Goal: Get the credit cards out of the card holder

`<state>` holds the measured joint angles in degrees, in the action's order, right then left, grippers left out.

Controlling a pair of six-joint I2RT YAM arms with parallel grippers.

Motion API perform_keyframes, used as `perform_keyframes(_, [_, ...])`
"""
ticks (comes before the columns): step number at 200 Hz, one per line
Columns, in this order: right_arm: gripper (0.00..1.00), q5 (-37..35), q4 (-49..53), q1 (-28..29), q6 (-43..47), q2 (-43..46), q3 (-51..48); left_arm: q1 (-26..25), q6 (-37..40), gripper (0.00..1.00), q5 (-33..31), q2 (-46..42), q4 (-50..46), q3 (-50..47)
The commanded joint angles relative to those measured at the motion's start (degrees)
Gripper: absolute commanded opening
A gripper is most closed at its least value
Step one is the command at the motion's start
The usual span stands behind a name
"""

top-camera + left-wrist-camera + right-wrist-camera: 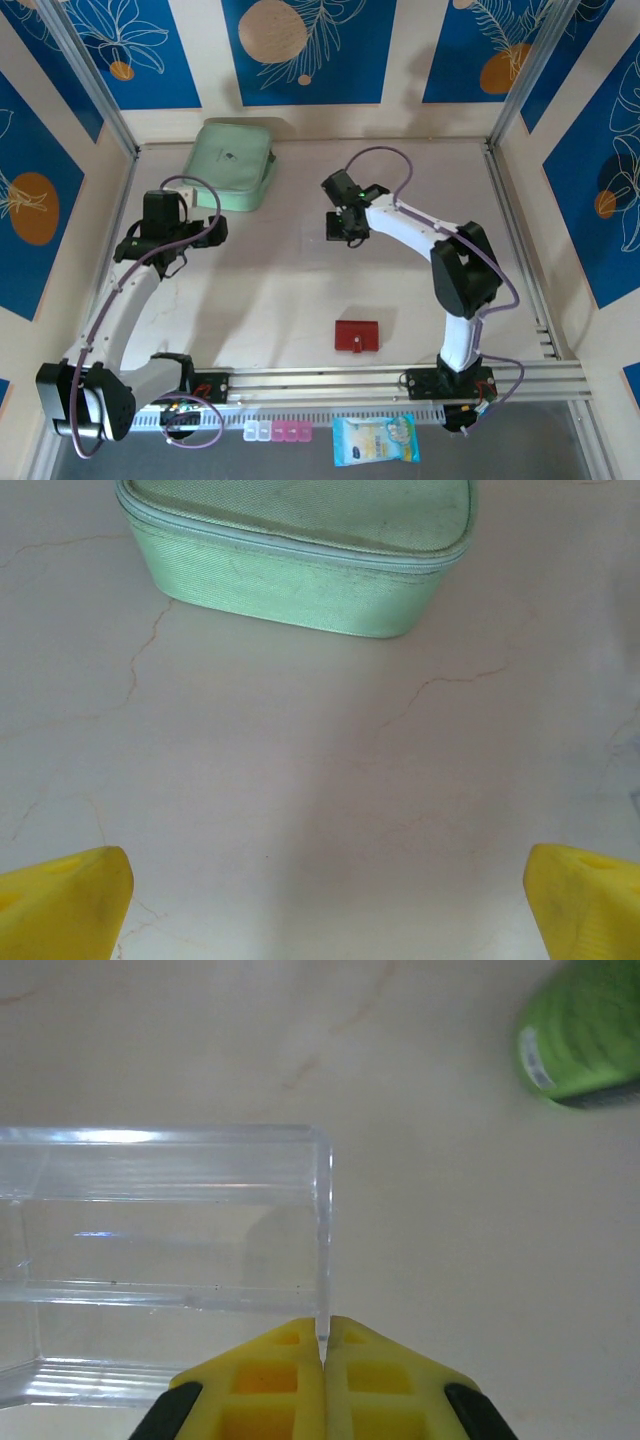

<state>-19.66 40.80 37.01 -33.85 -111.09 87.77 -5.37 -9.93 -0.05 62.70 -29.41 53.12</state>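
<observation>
Two grippers, neither on the wallet [357, 336]: it lies closed, well nearer the arm bases than the right gripper [322, 1348], whose jaws are clenched on a clear box [160, 1250] wall. Left gripper [320, 905] released, green case [300, 560] ahead. Extraction not begun, I'd say; next needs the box let go, wallet unsnapped.

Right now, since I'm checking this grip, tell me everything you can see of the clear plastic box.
The clear plastic box is see-through, rigid-looking, with straight walls, glinting edges and stepped ledges inside; nothing shows in it. Its thin end wall stands edge-on, pinched by the shut right gripper. The pale table shows through it; whether it rests there is unclear.
</observation>
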Motion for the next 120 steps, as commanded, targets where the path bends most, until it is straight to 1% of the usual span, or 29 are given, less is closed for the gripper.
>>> perform_keyframes(1, [0.05, -4.0, 3.37, 1.23, -2.32, -3.83, 5.58, 0.77, 0.99, 1.0, 0.2, -0.78, 0.63, -0.35])
perform_keyframes(35, [0.05, -6.08, 4.54, 1.42, -3.34, -8.16, 10.11, 0.76, 0.62, 1.0, 1.0, -0.47, 0.67, -0.58])
perform_keyframes(71, [0.05, -8.61, 5.33, 0.72, -3.16, -9.76, 10.82, 0.71, 0.35, 1.0, 1.29, -0.12, 0.65, -0.48])
perform_keyframes(120, [0.05, -7.03, 4.2, -0.36, -3.69, -11.18, 11.08, 0.79, 0.49, 1.0, 0.85, 0.15, 0.58, -0.39])
